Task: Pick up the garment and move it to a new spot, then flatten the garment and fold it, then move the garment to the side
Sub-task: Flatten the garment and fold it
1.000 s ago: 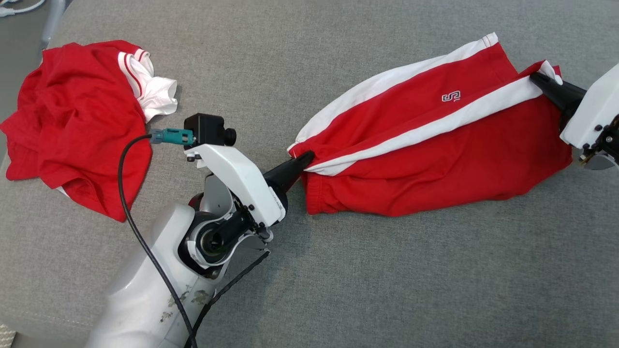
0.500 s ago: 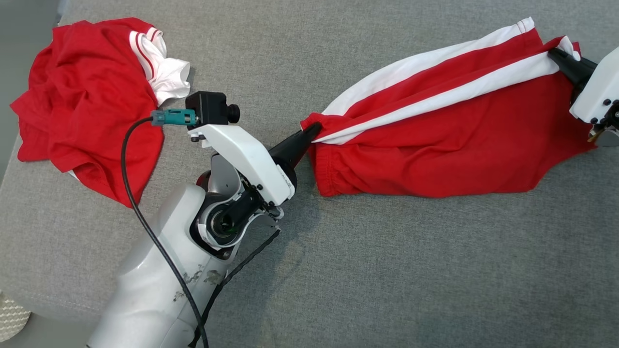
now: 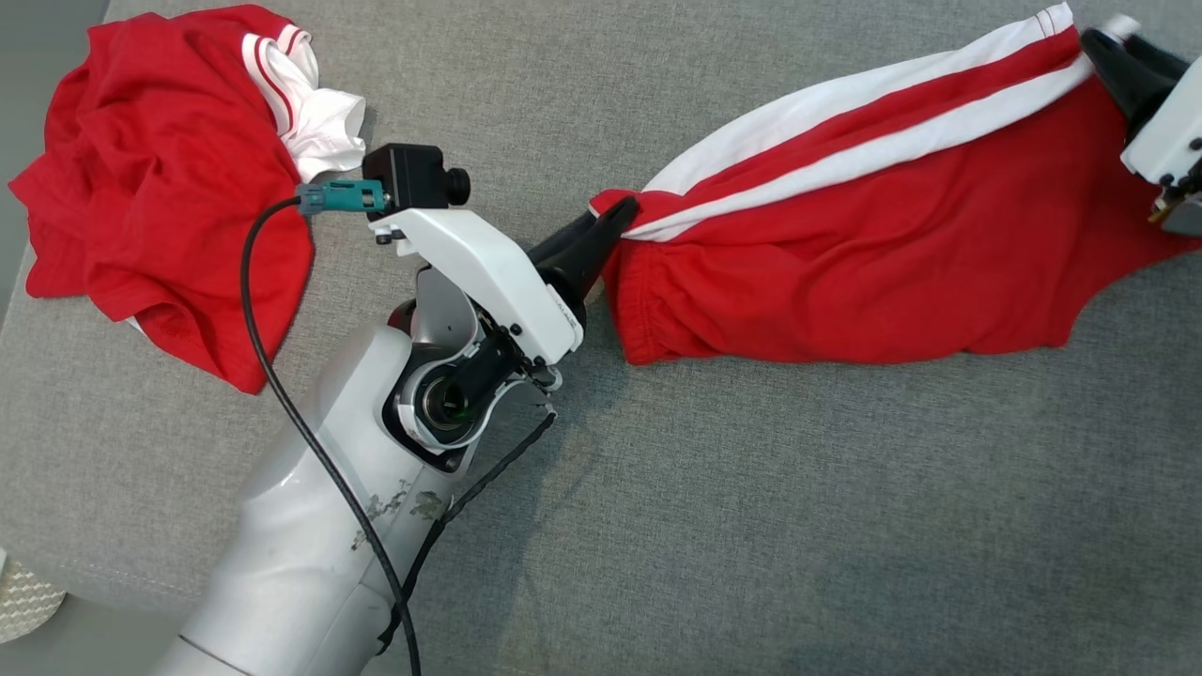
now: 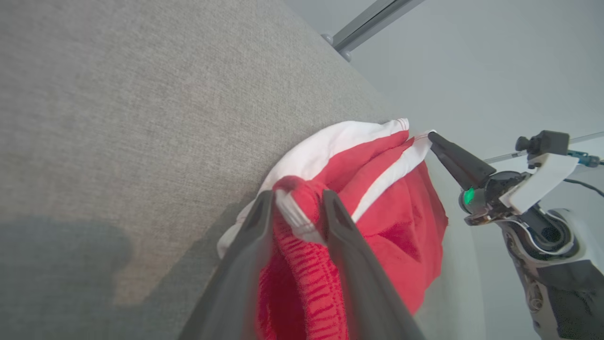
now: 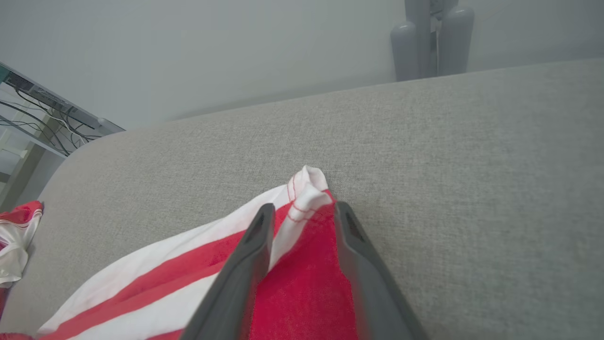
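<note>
the red shorts (image 3: 845, 263) lie stretched toward the grey cushion's (image 3: 751, 526) far right corner, waistband inside the spread left pincer (image 4: 297, 198) and hem corner inside the spread right pincer (image 5: 304, 210), so a careless withdrawal could snag loose cloth and rumple it.

The garment (image 3: 845, 272) lies across the cushion (image 3: 751, 516) from centre toward 2 o'clock. The left end effector (image 3: 615, 214) meets its 9 o'clock end, and the right end effector (image 3: 1103, 38) meets its 2 o'clock corner. A second garment (image 3: 150, 178) lies at 10 o'clock, well apart.
</note>
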Available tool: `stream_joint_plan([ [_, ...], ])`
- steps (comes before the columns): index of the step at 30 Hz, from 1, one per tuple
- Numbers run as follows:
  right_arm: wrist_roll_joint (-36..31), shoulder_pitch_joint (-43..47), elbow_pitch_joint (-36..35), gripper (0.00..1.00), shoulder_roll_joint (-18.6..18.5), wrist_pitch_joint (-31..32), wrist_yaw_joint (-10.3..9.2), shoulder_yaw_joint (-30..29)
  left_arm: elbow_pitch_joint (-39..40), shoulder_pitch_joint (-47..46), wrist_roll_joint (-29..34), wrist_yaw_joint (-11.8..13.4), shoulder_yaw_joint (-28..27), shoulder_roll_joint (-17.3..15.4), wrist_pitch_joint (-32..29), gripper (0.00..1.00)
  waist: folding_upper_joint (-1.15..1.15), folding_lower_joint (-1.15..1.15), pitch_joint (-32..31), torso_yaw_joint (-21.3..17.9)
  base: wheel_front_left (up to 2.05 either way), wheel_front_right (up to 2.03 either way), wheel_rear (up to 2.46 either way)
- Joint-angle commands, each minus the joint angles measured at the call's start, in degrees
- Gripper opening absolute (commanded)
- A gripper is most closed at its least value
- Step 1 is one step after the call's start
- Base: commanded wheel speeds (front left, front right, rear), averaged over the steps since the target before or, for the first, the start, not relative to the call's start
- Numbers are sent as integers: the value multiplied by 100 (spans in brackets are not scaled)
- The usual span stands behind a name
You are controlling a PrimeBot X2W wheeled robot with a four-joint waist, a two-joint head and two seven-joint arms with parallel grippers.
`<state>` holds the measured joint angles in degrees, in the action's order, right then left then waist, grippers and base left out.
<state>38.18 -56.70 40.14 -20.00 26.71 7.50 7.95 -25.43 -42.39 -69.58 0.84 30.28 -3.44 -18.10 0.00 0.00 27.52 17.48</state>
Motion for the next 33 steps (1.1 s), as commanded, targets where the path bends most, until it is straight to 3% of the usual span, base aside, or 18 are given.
stream_joint_plan([
  [1,-23,-99,45,100,51,-151,-2,-21,-47,-122,67,29,-5,-30,79,100,0,0,25,17,0,0,0],
  [20,53,-189,215,100,21,-1442,-2,435,-827,-504,356,189,-111,-13,982,100,0,0,114,15,0,0,0],
  [28,34,269,-54,100,-180,-2534,-2,719,-1090,-353,942,-71,126,-171,1828,100,0,0,-414,-179,0,0,0],
  [33,-245,773,-281,100,-346,-3243,-2,1014,-1092,-108,1366,-2,209,-367,2559,100,0,0,-868,-377,0,0,0],
])
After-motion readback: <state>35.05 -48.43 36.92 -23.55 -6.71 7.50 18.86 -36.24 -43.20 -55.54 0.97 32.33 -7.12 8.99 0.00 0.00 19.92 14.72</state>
